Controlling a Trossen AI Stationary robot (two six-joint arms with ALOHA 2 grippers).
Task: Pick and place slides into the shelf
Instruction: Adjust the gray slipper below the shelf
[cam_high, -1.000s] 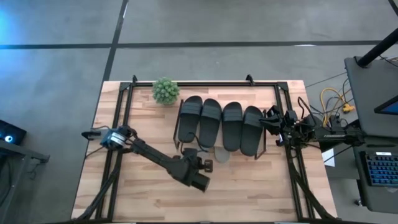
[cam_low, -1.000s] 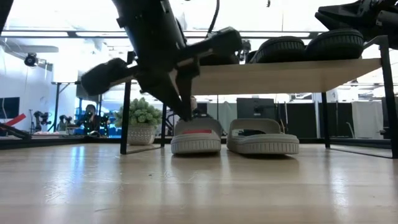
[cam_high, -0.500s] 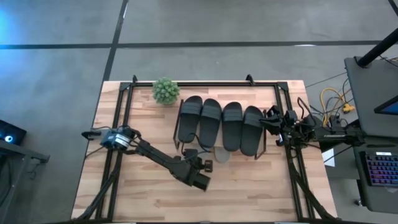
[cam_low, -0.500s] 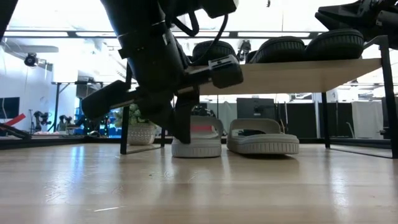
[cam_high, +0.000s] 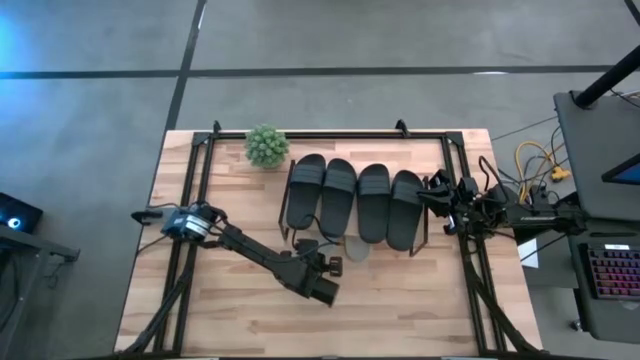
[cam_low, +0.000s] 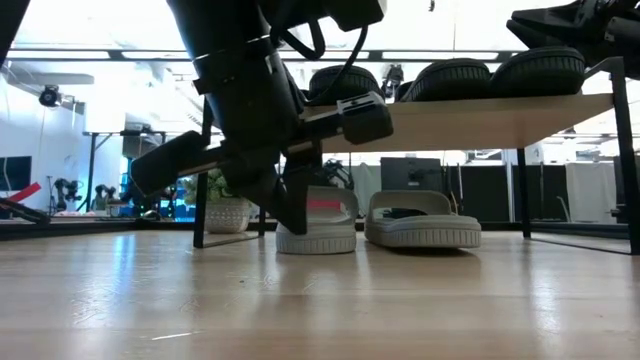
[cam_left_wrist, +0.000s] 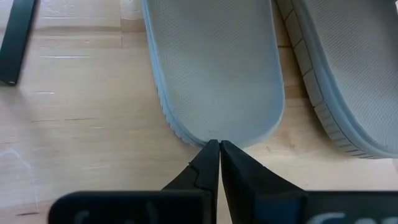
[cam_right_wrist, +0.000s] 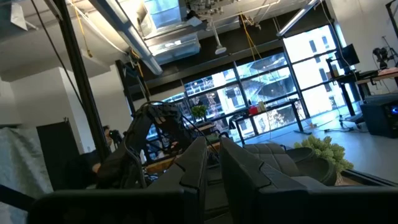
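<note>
Left gripper (cam_left_wrist: 219, 144), jaws pressed together and empty, sits low on the pale wooden tabletop (cam_left_wrist: 81, 118), its tips touching the rounded end of a pale grey-beige rubber slide (cam_left_wrist: 214, 59) with a fine-textured sole; the slide's long axis runs straight ahead under the low wooden-topped wire-legged shelf (cam_low: 470, 120). A second beige slide (cam_left_wrist: 348, 68) lies just beside. Four black ribbed slides (cam_high: 355, 197) lie side by side on the shelf. Right gripper (cam_high: 436, 195), nearly closed, holds nothing beside the rightmost one.

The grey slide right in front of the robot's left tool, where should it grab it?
Probably by the rounded end of the grey slide nearest the left tool, coming level from the table's front. That thin sole edge faces the shut fingers, so they must open first. The shelf covers it from above.
</note>
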